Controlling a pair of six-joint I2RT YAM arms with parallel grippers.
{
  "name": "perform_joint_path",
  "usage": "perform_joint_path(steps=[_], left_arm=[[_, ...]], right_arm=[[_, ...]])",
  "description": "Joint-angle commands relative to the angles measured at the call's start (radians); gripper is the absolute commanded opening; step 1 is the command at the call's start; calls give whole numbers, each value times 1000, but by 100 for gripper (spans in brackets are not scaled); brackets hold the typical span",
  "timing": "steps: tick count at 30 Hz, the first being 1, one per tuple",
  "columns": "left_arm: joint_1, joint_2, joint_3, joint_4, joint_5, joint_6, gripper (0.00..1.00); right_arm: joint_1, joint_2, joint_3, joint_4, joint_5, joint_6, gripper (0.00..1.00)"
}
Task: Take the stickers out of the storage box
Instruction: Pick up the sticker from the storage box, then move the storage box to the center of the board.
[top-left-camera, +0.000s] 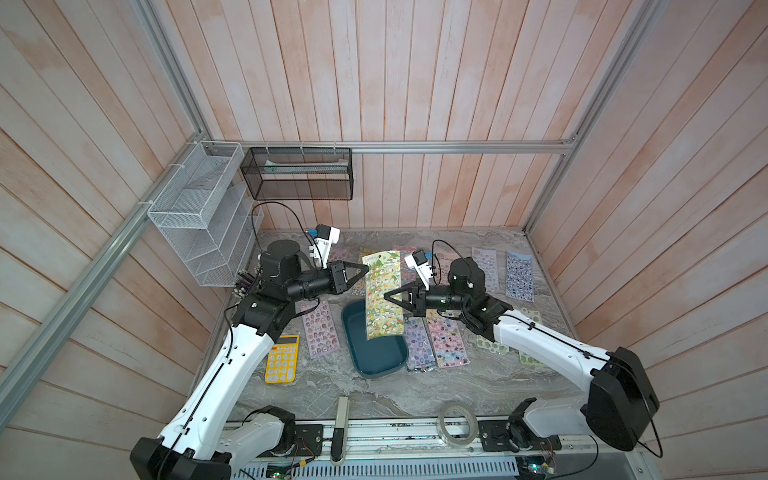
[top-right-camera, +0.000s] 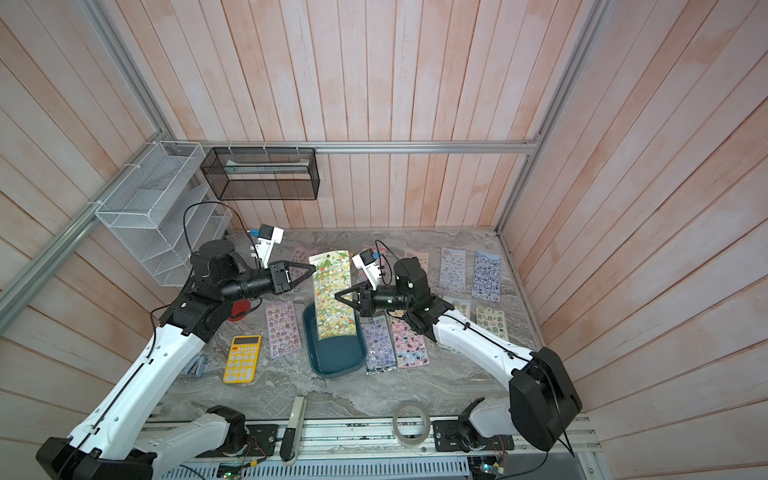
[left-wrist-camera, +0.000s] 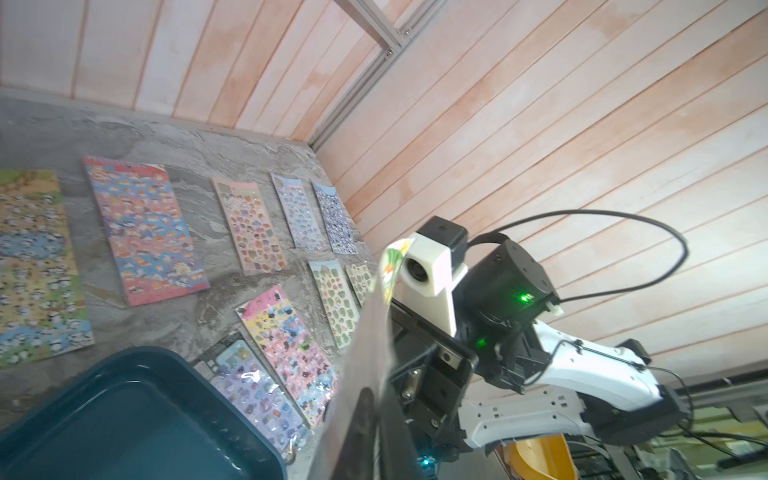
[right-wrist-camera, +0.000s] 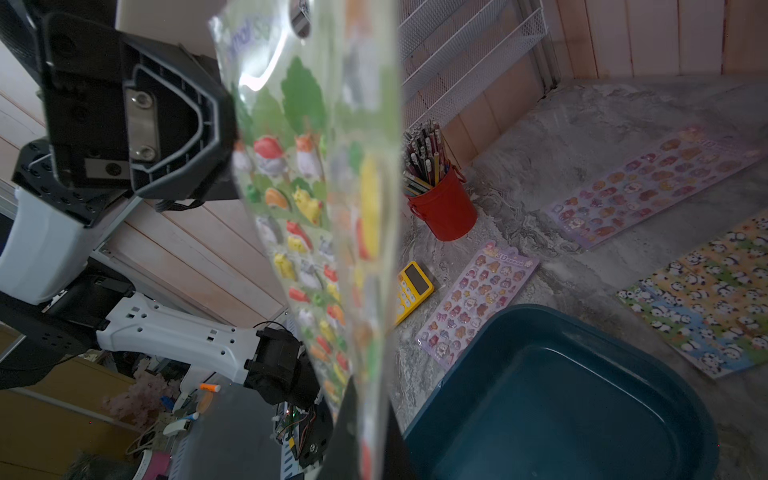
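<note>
So the green sticker sheet (top-left-camera: 379, 284) is hanging in mid-air, roughly upright, with its bottom end dangling over the 12 o'clock end of the storage box (top-left-camera: 376, 357). I can't tell if that end is brushing the rim or floating just clear. Apart from that the box is looking empty, so I'm guessing this is the last one to clear.

The right gripper (top-left-camera: 387, 296) is pointing in from 3 o'clock and pinching the sheet's edge about halfway up, jaws closed tight on it. The left gripper (top-left-camera: 365, 268) is sitting at 10 o'clock with its tips right at the sheet's upper edge. In the right wrist view one of its fingers is touching the sleeve, but honestly I can't tell whether it's clamping or loose.

The other stickers (top-left-camera: 446, 343) are lying flat on the table (top-left-camera: 415, 390) all around the box: a couple just beside it at 3 o'clock, one at 9, more out toward 12 and 2. A yellow calculator (top-left-camera: 282, 358) is sitting at 8 o'clock.

My take on doing this bit well: it's reading like a hand-off. The left should be backing straight out toward 9 o'clock without dragging the floppy sleeve, and only once the right is carrying it alone. Then the right wants to be swinging it clear of the box toward a bare patch. Laying the dangling end down first should keep it from folding or landing on another sheet.
</note>
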Motion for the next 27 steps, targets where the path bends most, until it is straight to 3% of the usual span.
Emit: perform_joint_path(steps=[1, 2, 4, 7, 11, 16, 23, 27], left_arm=[[7, -36, 8, -111, -172, 52, 61], [7, -38, 9, -150, -217, 64, 69], [7, -41, 0, -233, -314, 85, 74], [6, -44, -58, -311, -413, 105, 65], [-1, -23, -173, -358, -500, 81, 67], [-59, 59, -278, -358, -577, 27, 68], [-111, 189, -292, -312, -585, -9, 68], [-117, 238, -293, -284, -593, -6, 51]], right_arm=[[-7, -43, 2, -38, 47, -27, 0], [-8, -49, 9, -63, 70, -43, 0], [-17, -61, 32, -137, 127, -83, 0], [-36, -73, 79, -259, 241, -139, 0], [-69, -60, 148, -462, 497, -175, 0], [-95, -55, 154, -503, 468, -193, 0], [-109, -45, 162, -534, 514, -182, 0], [-110, -44, 150, -536, 519, -177, 0]])
